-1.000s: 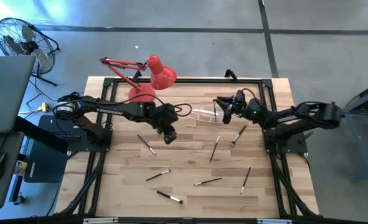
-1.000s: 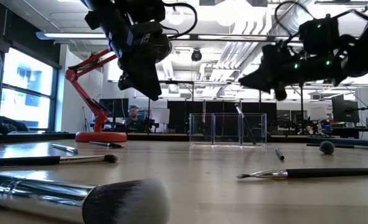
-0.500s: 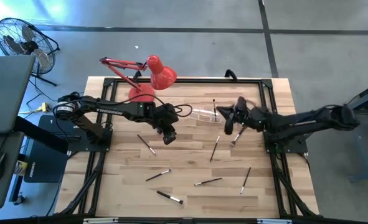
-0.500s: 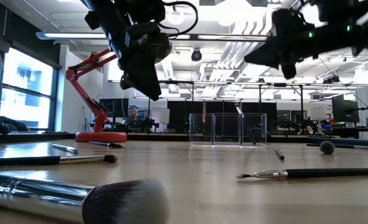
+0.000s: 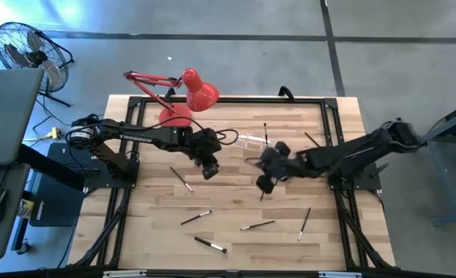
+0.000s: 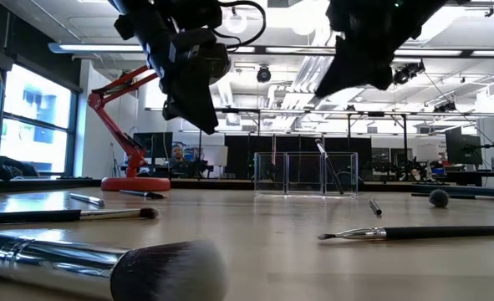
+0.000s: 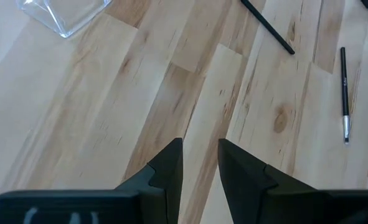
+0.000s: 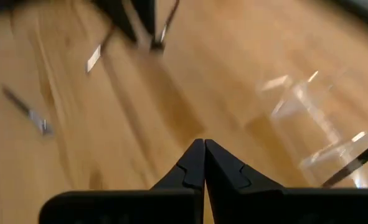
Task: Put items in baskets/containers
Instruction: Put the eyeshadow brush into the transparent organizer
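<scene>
Looking straight down, the top camera places the clear holder just above the frame's centre on the wooden table, one brush standing in it, with the right gripper below it and the left gripper to its left, both above the board. Only the wrist cameras settle the fingers: the right gripper's meet tip to tip on nothing, while the left gripper's stand slightly apart, empty, over bare wood. The table-level camera alone shows a large brush filling the lower left foreground, and the holder mid-frame. Loose brushes lie scattered across the lower half; a red lamp stands upper left of the holder.
</scene>
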Action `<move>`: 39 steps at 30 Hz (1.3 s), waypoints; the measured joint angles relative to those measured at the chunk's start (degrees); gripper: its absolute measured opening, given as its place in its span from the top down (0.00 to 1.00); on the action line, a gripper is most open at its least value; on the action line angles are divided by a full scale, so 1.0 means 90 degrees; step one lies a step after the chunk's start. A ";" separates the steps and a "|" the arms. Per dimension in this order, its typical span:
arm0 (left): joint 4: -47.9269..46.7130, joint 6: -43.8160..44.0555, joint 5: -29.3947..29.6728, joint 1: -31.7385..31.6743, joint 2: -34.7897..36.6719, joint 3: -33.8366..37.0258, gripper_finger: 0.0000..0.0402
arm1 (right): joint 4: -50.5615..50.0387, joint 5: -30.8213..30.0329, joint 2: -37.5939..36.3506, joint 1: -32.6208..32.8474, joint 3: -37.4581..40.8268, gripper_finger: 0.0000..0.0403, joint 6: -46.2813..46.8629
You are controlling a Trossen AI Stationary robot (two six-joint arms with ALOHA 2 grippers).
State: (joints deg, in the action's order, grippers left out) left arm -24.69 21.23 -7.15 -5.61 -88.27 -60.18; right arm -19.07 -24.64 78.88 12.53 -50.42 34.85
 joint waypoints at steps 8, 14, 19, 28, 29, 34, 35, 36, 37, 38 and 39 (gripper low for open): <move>0.0130 0.0872 -0.0139 0.0099 0.0000 0.0000 0.75 | -0.1084 0.1119 0.0877 0.0268 -0.0454 1.00 0.0301; 0.0388 0.1884 0.0186 0.0655 0.0000 0.0000 0.75 | -0.1547 0.1575 0.0905 0.0464 -0.0456 1.00 0.0301; 0.0512 0.2751 0.0698 0.1217 0.0000 -0.0002 0.75 | -0.1898 0.1596 0.0905 0.0752 -0.0456 0.99 0.0269; -0.0048 0.3794 0.0900 0.2290 0.0000 -0.0002 0.75 | -0.1665 0.1214 0.0905 0.0916 -0.0456 1.00 0.0250; -0.0170 0.3831 0.0904 0.2418 0.0000 -0.0002 0.75 | -0.1589 0.1160 0.0905 0.0912 -0.0456 1.00 0.0245; -0.0488 0.3841 0.0976 0.3002 0.0000 -0.0002 0.75 | -0.1231 0.1095 0.0905 0.0914 -0.0456 0.99 0.0247; -0.0572 0.3840 0.1050 0.3119 0.0000 -0.0002 0.75 | -0.1200 0.1093 0.0905 0.0914 -0.0456 0.99 0.0245; -0.0675 0.3839 0.1136 0.3236 0.0000 -0.0002 0.75 | -0.1183 0.1093 0.0905 0.0914 -0.0456 1.00 0.0246; -0.0822 0.3796 0.1231 0.3347 0.0000 -0.0002 0.75 | -0.1172 0.1090 0.0905 0.0914 -0.0456 1.00 0.0268; -0.0959 0.3681 0.1314 0.3450 0.0000 -0.0002 0.75 | -0.1144 0.1081 0.0905 0.0914 -0.0456 1.00 0.0298; -0.1095 0.3559 0.1405 0.3556 0.0000 -0.0002 0.75 | -0.1099 0.1047 0.0905 0.0914 -0.0456 1.00 0.0353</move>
State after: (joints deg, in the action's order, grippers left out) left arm -34.54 53.26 5.50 26.40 -88.27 -60.20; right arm -28.97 -15.22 87.02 20.75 -54.52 38.03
